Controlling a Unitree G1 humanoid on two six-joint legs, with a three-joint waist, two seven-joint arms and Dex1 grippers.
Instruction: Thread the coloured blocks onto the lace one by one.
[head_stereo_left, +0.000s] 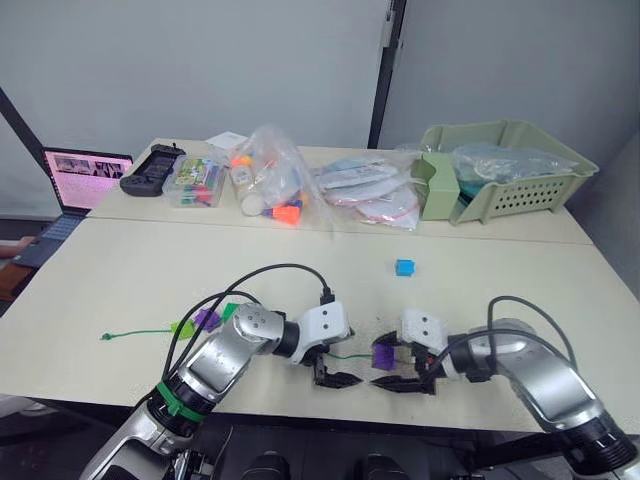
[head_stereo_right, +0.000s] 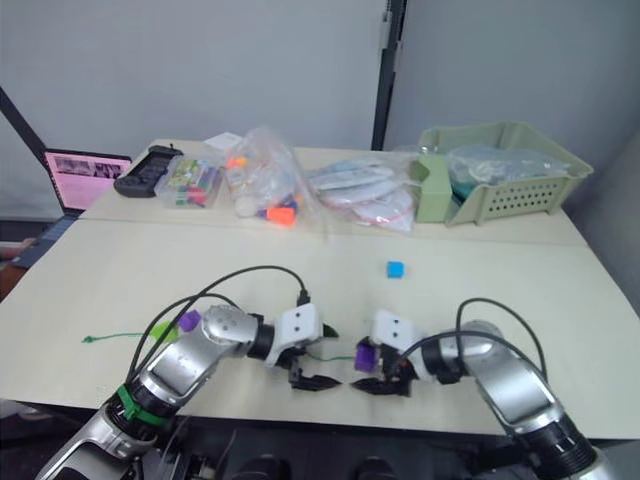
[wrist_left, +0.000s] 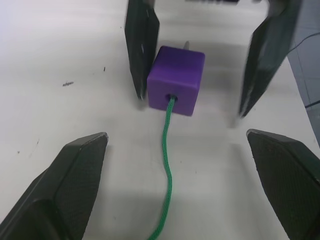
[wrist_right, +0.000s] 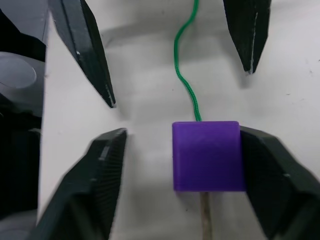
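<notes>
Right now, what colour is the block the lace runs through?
Purple block, threaded on the green lace; clearest in the left wrist view.

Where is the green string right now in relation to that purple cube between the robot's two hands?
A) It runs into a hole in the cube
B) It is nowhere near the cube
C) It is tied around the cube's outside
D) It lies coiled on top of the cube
A: the lace enters a hole in the purple cube, and its tan tip pokes out the opposite face.
</notes>
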